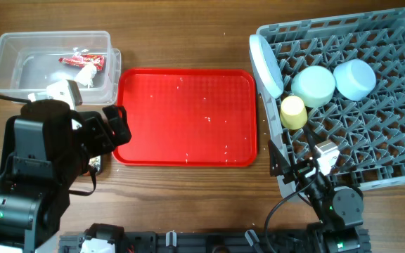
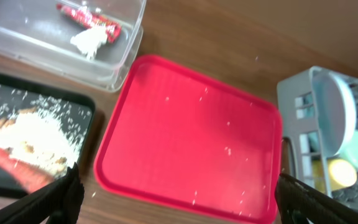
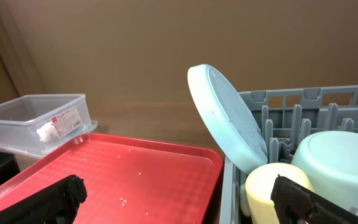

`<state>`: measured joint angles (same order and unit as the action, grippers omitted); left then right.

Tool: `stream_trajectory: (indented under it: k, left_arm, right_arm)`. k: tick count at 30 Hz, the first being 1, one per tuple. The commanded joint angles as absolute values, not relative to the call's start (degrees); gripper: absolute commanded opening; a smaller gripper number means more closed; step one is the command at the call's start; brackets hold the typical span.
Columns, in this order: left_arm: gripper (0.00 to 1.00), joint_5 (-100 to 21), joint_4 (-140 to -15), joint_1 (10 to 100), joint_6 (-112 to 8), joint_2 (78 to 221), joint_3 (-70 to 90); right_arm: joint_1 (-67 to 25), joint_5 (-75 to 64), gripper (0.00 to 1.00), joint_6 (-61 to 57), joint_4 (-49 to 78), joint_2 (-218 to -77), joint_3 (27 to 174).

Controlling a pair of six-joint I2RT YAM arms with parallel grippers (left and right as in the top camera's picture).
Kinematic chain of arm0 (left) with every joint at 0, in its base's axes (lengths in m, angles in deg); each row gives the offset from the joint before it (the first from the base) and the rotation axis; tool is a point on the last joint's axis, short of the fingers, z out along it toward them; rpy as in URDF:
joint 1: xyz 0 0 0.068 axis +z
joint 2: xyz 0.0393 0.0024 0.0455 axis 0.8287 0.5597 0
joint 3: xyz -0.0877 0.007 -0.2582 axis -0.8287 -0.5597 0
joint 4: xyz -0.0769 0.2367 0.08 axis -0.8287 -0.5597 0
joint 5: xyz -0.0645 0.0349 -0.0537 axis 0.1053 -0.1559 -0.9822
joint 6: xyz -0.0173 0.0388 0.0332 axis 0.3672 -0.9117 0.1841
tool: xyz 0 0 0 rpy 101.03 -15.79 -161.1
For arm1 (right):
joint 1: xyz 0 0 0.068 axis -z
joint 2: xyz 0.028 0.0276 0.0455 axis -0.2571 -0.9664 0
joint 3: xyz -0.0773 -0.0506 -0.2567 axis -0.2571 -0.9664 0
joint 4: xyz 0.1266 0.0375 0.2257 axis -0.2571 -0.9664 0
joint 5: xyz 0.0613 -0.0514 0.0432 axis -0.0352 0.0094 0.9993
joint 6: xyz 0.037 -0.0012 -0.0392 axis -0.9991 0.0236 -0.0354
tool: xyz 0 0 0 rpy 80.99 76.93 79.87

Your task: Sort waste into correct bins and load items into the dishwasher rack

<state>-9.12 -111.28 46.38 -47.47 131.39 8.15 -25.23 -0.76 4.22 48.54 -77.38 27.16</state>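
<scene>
Right now both of my grippers are empty, and this is how things lie:

- My left gripper [image 2: 178, 190] hangs over the left edge of the red tray [image 1: 185, 116]. Its fingers [image 2: 55, 199] are spread wide apart and hold nothing.
- My right gripper [image 3: 179, 190] sits low by the front-left corner of the dishwasher rack [image 1: 385, 140]. Its fingers [image 3: 319, 199] are likewise wide apart and empty.
- The clear tub [image 1: 20, 70] stands at the far left of the table. It holds the red snack wrapper [image 1: 83, 60] with the white tissue [image 1: 86, 74] against it.
- The black tray [image 2: 73, 102] sits just beside the tub on its near side and carries a heap of rice and beige scraps [image 2: 36, 137]. An orange-red blur lies at its near edge, too smeared for me to name.
- In the rack, the pale plate [image 1: 266, 63] stands on edge along the left wall, with the yellow cup [image 1: 293, 111] just beside it.
- The mint bowl [image 1: 313, 86] and the light blue bowl [image 1: 354, 79] sit side by side behind the cup, touching.
- A few stray rice grains [image 1: 206, 118] dot the red tray.
</scene>
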Motion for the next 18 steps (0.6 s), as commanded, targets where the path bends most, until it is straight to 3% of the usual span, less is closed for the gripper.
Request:
stream_trajectory:
  k: [1, 8, 18]
  left_arm:
    - [1.00, -7.4, -104.9, 46.6, -50.0, 128.9, 4.1]
    - [1.00, -11.4, -69.2, 47.3, -55.2, 111.0, -26.8]
    - [1.00, -14.7, -59.8, 49.4, -54.7, 83.7, -57.1]
  right_arm:
    - [-25.2, -1.3, 1.00, 3.5, 48.7, -77.0, 27.1]
    - [-25.2, -1.3, 1.00, 3.6, 48.7, -77.0, 27.1]
    - [-25.2, -1.3, 1.00, 3.5, 48.7, -77.0, 27.1]
